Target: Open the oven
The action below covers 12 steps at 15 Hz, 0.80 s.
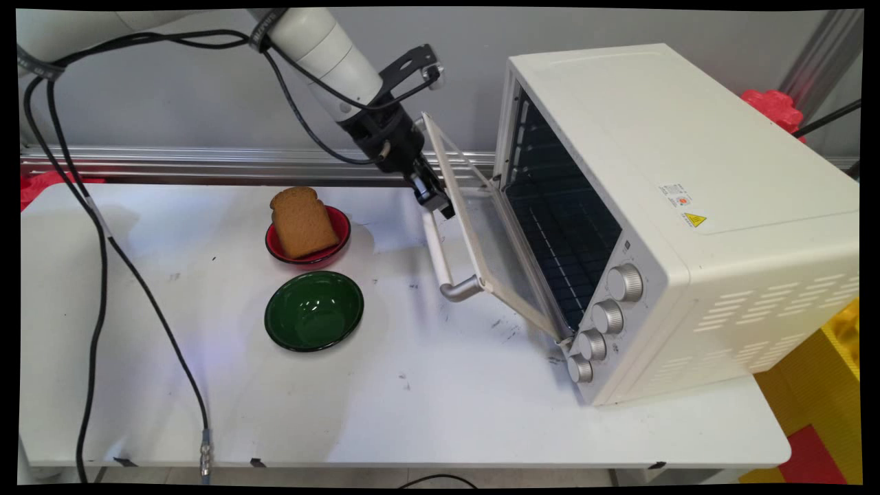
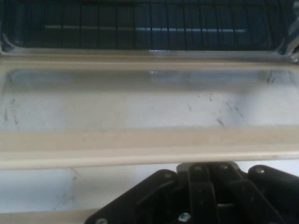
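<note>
A cream toaster oven [image 1: 687, 172] stands on the right of the table, its glass door [image 1: 481, 234] hanging half open. My gripper [image 1: 438, 204] is at the far end of the door's pale handle bar [image 1: 440, 258], touching it. In the hand view the black fingers [image 2: 210, 170] are folded together just below the door's cream upper rail [image 2: 149, 140]. I cannot see the handle clamped between them. Through the glass, the table shows, and the dark oven rack [image 2: 140, 23] lies beyond.
A slice of brown bread [image 1: 300, 220] leans in a red bowl [image 1: 342, 221] left of the door. An empty green bowl [image 1: 314, 311] sits nearer the front. Black cables [image 1: 103, 275] hang down on the left side.
</note>
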### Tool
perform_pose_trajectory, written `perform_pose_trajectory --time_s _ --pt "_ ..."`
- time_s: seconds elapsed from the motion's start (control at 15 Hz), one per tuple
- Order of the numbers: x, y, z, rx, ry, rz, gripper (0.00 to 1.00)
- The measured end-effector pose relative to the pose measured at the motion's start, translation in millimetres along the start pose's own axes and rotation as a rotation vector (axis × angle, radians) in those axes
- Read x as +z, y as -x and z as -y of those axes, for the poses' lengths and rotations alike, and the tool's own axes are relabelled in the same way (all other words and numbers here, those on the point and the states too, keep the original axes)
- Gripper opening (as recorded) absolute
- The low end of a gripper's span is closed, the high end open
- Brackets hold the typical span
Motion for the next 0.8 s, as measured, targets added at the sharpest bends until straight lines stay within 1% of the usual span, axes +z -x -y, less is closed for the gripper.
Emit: perform_pose_trajectory --time_s 0.4,0.8 --pt "2 15 2 -0.004 0.013 -0.008 0.0" --pt "4 41 5 0.015 0.023 -0.02 0.0"
